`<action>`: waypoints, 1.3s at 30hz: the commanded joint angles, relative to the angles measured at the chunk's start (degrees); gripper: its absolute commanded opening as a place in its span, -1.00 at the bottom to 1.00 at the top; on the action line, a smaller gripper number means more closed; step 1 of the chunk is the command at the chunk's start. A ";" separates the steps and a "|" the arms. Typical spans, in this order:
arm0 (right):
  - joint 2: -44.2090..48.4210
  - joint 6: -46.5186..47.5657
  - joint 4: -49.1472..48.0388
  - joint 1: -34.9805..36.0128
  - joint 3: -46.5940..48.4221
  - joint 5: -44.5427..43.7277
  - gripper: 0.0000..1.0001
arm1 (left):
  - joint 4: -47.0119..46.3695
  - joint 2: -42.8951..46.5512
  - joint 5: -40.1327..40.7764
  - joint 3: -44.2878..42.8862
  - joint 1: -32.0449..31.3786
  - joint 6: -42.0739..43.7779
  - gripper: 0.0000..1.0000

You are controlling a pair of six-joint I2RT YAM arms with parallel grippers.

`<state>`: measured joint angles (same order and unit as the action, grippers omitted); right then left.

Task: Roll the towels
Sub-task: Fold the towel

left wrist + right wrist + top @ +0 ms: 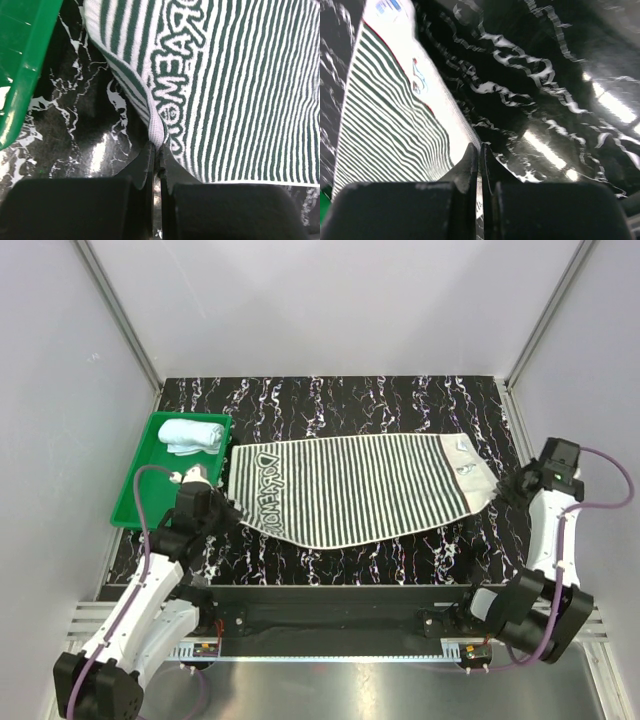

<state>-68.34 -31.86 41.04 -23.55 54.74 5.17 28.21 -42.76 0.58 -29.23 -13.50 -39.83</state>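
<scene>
The green-and-white striped towel (350, 490) lies spread flat across the dark marbled table, its lettered band at the left end. My left gripper (228, 511) is shut on the near left corner; in the left wrist view the white hem is pinched between the jaws of the left gripper (157, 149), with the striped towel (240, 90) stretching away. My right gripper (503, 490) is shut on the right end's white edge, seen up close at the right gripper (480, 150) on the striped towel (385, 125). The light blue towel (193, 435) sits rolled up in the green tray.
The green tray (135, 495) stands at the table's left edge, right beside my left arm; its rim (20, 65) shows in the left wrist view. White walls enclose the table on three sides. A metal rail runs along the near edge.
</scene>
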 commanded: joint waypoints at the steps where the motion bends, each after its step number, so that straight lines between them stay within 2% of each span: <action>1: 3.47 1.44 2.64 -4.74 0.02 3.61 -1.00 | 0.53 1.54 -3.65 -0.30 0.31 -2.43 -1.00; 6: 6.81 1.36 4.14 -5.28 -0.51 3.27 -1.00 | 2.99 3.82 -4.01 -0.56 0.31 -3.85 -1.00; 10: 5.50 0.92 3.26 -5.19 -0.43 4.58 -1.00 | 5.19 4.19 -0.76 -5.47 0.31 -3.06 -1.00; 13: 1.46 -0.04 1.94 -5.28 2.37 8.45 -1.00 | 5.81 -1.43 1.53 -12.06 0.31 -1.13 -1.00; 17: -5.21 -0.31 1.15 -5.28 7.39 10.21 -1.00 | 4.49 -14.23 1.53 -21.71 0.57 1.42 -1.00; 27: -21.04 -1.45 -2.89 -5.28 18.28 12.06 -1.00 | 0.62 -39.22 2.15 -37.90 2.95 4.76 -1.00; 32: -28.50 -2.42 -4.47 -5.02 21.63 13.98 -1.00 | 3.34 -52.74 1.18 -49.66 4.09 5.99 -1.00; 39: -36.16 -1.98 -3.60 -3.08 29.36 13.55 -1.00 | 4.58 -61.65 3.02 -56.37 5.50 6.09 -1.00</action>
<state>-103.04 -33.76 38.70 -27.49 79.50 17.61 32.95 -103.37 1.80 -82.17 -9.17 -34.74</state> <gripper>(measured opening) 0.020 0.031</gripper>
